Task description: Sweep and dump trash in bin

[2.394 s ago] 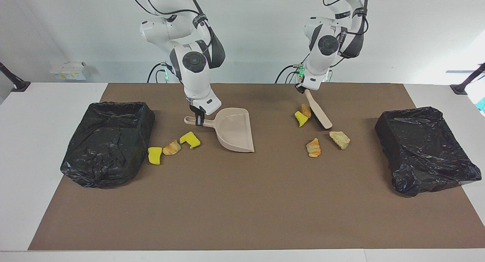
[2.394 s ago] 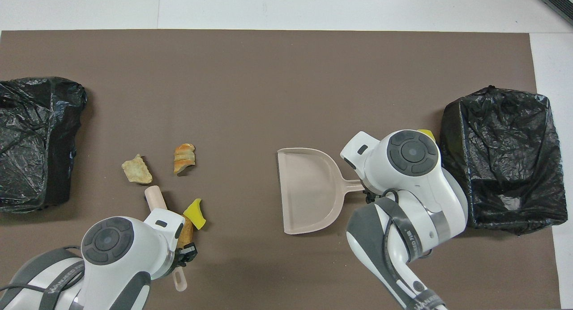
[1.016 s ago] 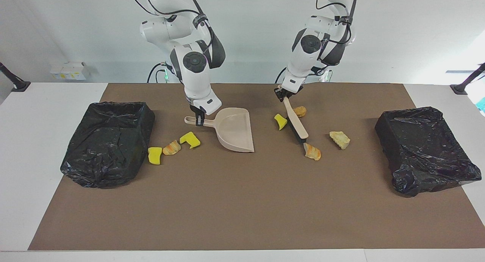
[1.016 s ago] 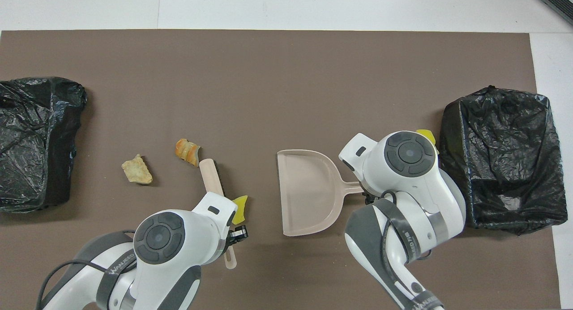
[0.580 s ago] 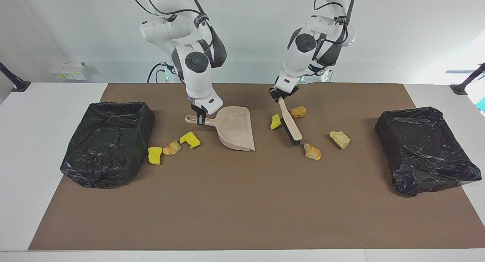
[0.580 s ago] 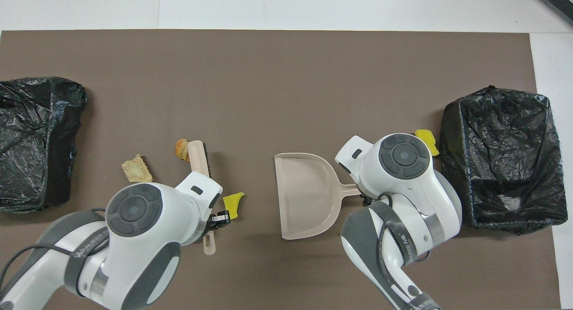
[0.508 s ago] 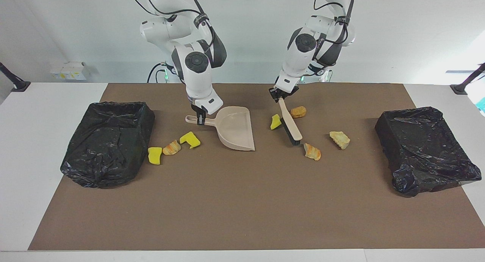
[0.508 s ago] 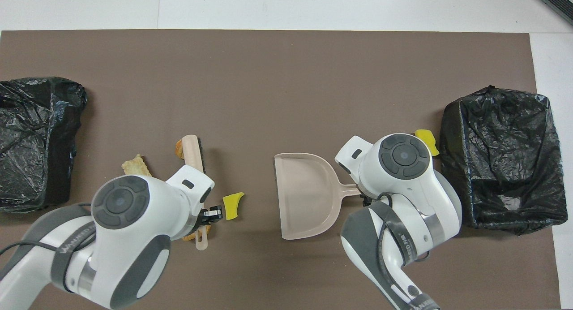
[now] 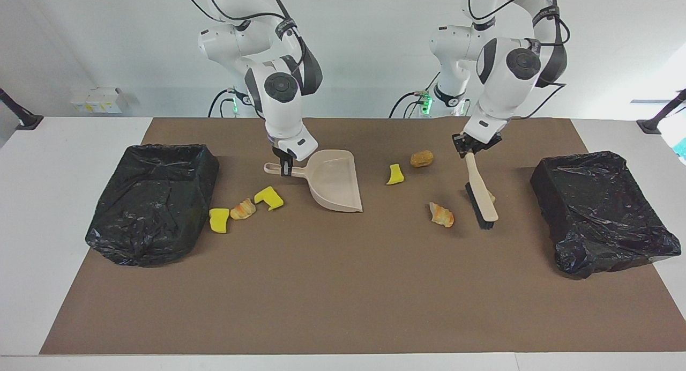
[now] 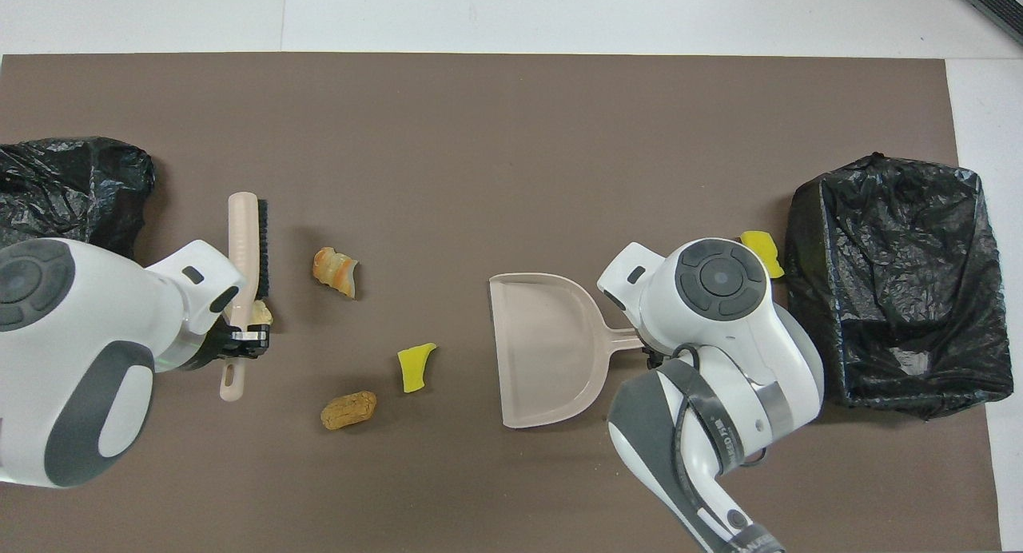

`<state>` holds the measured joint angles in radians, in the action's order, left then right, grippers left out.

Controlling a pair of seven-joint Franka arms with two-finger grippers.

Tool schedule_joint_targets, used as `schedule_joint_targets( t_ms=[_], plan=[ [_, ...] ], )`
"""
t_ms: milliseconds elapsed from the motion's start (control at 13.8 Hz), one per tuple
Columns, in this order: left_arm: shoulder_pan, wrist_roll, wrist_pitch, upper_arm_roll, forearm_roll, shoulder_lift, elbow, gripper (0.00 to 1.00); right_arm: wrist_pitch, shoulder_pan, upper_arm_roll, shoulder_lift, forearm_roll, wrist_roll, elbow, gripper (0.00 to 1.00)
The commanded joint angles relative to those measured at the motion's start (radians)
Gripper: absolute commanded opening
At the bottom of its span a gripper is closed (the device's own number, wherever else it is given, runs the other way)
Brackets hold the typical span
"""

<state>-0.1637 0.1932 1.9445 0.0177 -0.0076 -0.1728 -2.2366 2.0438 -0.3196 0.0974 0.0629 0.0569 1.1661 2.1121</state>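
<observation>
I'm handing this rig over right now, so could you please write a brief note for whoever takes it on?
Left gripper: shut on the brush, which is held up above a tan lump near the bin at the left arm's end.
Right gripper: shut on the dustpan handle; the pan is empty.
Loose on the mat: orange piece, yellow chunk, brown lump; three more pieces beside the bin at the right arm's end.
Done: nothing in the dustpan.
Left: sweep all seven pieces into the pan and dump them.
</observation>
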Motion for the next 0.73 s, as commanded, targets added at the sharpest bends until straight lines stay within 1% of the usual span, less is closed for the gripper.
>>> schedule_joint_targets(
  t_ms=[0, 145, 363, 508, 653],
  plan=[
    [0.082, -0.076, -0.018, 0.013, 0.041, 0.013, 0.026, 0.00, -0.013, -0.009, 0.002, -0.023, 0.003, 0.009, 0.017, 0.00],
    [0.156, -0.145, -0.019, 0.013, 0.058, 0.013, 0.023, 0.00, -0.013, -0.009, 0.004, -0.021, 0.003, 0.009, 0.017, 0.00],
    [0.173, -0.178, -0.013, 0.013, 0.087, 0.018, 0.006, 0.00, -0.013, -0.009, 0.004, -0.021, 0.003, 0.009, 0.017, 0.00],
    [0.190, -0.211, 0.005, 0.013, 0.092, 0.051, 0.005, 0.00, -0.013, -0.009, 0.004, -0.021, 0.003, 0.009, 0.017, 0.00],
    [0.214, -0.293, 0.091, 0.013, 0.110, 0.107, 0.003, 0.00, -0.013, -0.009, 0.004, -0.023, 0.003, 0.009, 0.017, 0.00]
  ],
)
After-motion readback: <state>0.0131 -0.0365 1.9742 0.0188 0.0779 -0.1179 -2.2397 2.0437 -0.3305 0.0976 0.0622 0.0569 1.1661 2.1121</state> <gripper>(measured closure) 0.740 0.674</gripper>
